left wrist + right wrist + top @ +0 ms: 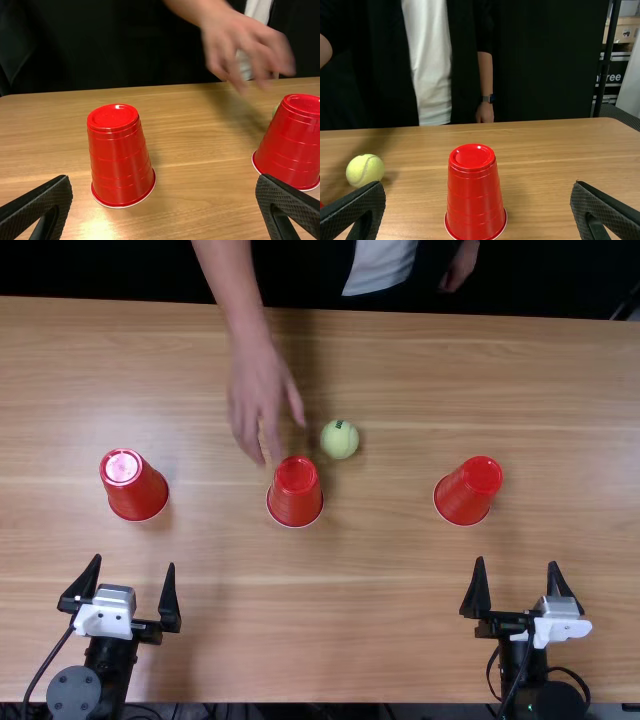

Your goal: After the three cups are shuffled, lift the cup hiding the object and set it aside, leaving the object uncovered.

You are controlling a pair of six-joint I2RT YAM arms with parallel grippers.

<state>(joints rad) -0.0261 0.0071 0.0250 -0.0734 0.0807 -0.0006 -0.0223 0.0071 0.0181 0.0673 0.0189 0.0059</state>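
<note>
Red cups, three in all, stand mouth-down in a row on the desk [400,360]. My left pincer [131,580] and my right pincer [515,580] sit at the near edge, both spread wide and pinching nothing.

Positions:
- The left cup [133,486] is straight ahead of my left pincer, near it.
- The right cup [468,490] is ahead of my right pincer, slightly toward the middle.
- The middle cup [296,492] is forward between the two pincers, well apart from each.
- The ball [340,439] lies uncovered just beyond the middle cup, on the side toward my right pincer.
- A person's hand [262,400] hovers beyond the middle cup, just beside the ball.

I judge that the ball is not yet hidden, so the step in hand is observation.
1. Hold both pincers back from the row, clear of the hand.
2. Note which cup covers the ball.
3. Track that one cup through every swap. All three look alike, so position is my only cue.
4. Reach only once the hand is clear, using the pincer nearer the chosen cup.
</note>
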